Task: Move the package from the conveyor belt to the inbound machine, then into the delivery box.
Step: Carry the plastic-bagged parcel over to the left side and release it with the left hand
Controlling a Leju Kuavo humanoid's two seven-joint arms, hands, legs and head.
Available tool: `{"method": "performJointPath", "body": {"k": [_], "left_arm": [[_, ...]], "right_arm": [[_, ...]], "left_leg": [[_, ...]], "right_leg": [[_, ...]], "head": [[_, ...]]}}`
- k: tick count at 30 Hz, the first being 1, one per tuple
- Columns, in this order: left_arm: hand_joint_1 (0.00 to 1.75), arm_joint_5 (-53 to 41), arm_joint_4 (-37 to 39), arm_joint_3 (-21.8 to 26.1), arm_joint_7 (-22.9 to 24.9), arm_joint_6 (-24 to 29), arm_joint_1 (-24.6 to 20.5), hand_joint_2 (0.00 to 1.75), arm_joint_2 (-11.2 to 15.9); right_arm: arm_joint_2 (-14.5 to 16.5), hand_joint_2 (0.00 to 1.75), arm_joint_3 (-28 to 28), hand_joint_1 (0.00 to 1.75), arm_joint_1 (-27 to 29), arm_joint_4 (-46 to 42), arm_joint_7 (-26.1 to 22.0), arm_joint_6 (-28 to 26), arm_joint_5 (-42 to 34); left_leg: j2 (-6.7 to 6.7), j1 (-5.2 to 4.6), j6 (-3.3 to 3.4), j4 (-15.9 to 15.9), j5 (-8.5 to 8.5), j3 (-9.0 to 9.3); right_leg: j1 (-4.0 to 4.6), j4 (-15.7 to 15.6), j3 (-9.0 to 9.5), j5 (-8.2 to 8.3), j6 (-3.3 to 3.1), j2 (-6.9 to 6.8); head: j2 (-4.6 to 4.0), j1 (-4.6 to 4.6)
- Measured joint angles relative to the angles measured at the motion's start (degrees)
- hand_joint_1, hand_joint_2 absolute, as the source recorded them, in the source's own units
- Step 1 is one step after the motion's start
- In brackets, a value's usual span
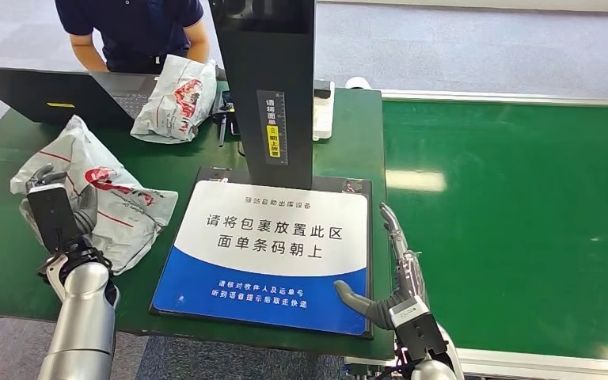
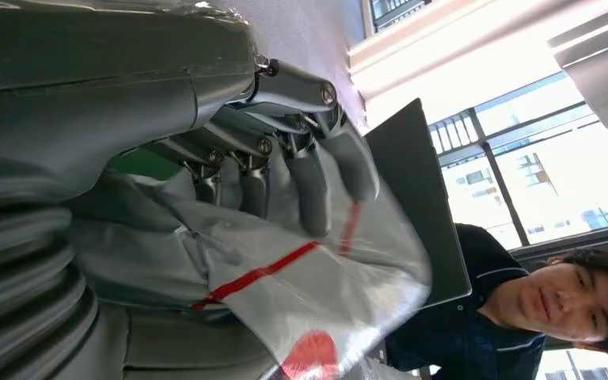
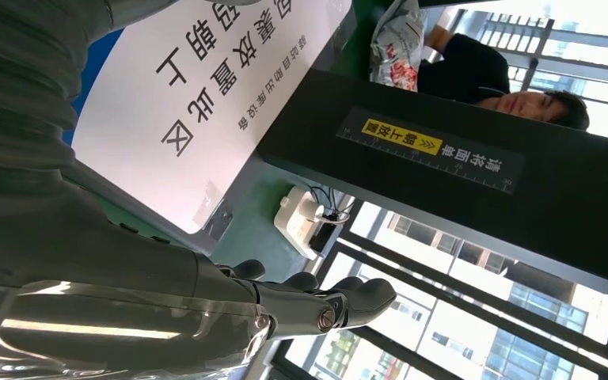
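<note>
The left hand (image 1: 63, 207) is wrapped around the grey package (image 1: 123, 202), fingers (image 2: 317, 186) pressed into the plastic as it is held above the green surface (image 1: 0, 261) just beside the inbound machine's plate (image 1: 273, 253); the right hand (image 1: 392, 273) hangs spread and empty at the plate's edge by the conveyor belt (image 1: 522, 222). That slick, floppy bag could slide out of the grip if lifted higher now! The plate reads "请将包裹放置此区 面单条码朝上".

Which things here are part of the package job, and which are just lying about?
Job:
- package, left hand on it
- scanner pad of the inbound machine
- conveyor belt
- right hand, open beside the pad

Lying about:
- second package near the person
- laptop
- white power strip
</note>
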Motion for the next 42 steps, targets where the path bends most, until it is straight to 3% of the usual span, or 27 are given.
{"method": "performJointPath", "body": {"k": [15, 26, 36, 42], "left_arm": [[0.0, -0.9, -2.0, -0.8, 1.9, -2.1, 1.4, 1.75, -0.4], [0.0, -0.3, -3.3, -1.4, 0.5, -2.2, 1.4, 1.75, -0.6], [0.0, 0.1, -4.7, -6.6, 0.3, -3.8, 0.9, 1.75, -0.7], [0.0, 3.3, -7.1, -10.5, -1.7, -8.8, 1.6, 1.75, -0.8]], "right_arm": [[0.0, 1.75, 0.0, 0.0, 0.5, 0.0, 0.1, 0.2, 0.3], [0.0, 1.75, 0.0, 0.0, 0.5, 0.0, 0.0, 0.1, 0.6], [0.0, 1.75, 0.0, 0.0, 0.5, 0.0, -0.5, -0.7, 0.7], [0.0, 1.75, 0.0, 0.0, 0.5, 0.3, -1.0, -1.4, 0.2]], "left_leg": [[0.0, 0.0, 0.0, 0.0, 0.0, 0.0], [0.0, 0.0, 0.0, 0.0, 0.0, 0.02], [0.0, 0.0, 0.0, 0.0, 0.0, 0.02], [0.0, 0.0, 0.0, 0.0, 0.0, 0.01]], "right_leg": [[0.0, 0.0, 0.0, 0.0, 0.0, 0.0], [0.0, 0.0, 0.01, 0.0, 0.0, 0.0], [-0.01, 0.0, 0.01, 0.0, 0.0, 0.0], [-0.01, 0.0, 0.01, 0.0, 0.0, 0.0]], "head": [[0.0, 0.01], [0.0, 0.01], [0.0, 0.0], [0.0, 0.0]]}}
